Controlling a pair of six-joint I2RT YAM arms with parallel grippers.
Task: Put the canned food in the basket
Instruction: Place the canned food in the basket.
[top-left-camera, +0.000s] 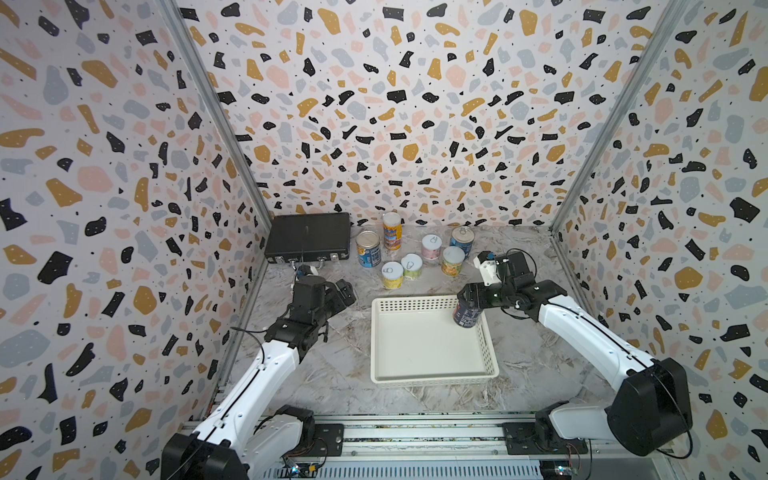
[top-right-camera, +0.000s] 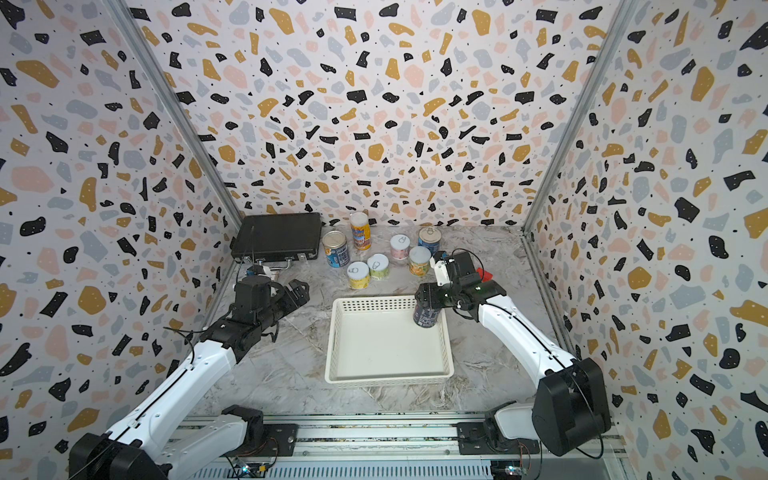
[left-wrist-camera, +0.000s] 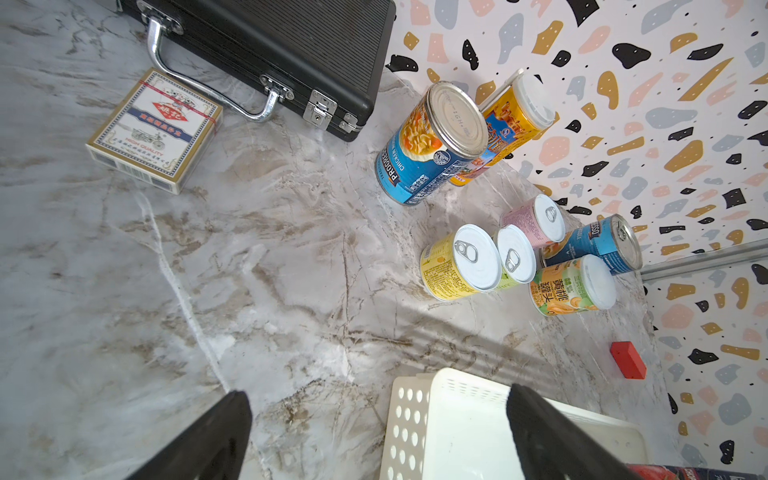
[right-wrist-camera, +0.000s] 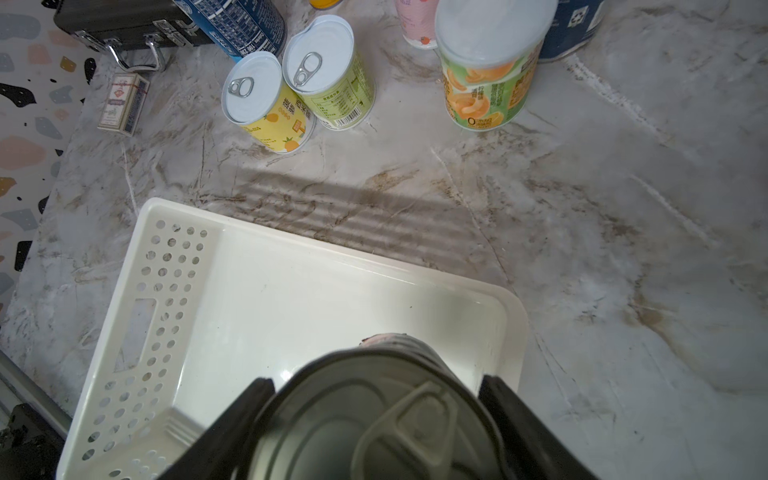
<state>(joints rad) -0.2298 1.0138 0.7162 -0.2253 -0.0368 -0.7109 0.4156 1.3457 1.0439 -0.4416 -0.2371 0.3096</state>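
Observation:
The white basket sits mid-table with nothing lying on its floor. My right gripper is shut on a navy can, holding it upright by the top over the basket's far right corner. Several more cans stand behind the basket: blue, tall orange-yellow, yellow, green, pink, another blue and green-orange. My left gripper hangs open left of the basket, with nothing between its fingers.
A black briefcase lies at the back left, with a card packet in front of it. A small red block sits near the right wall, behind my right arm. Walls enclose the table on three sides.

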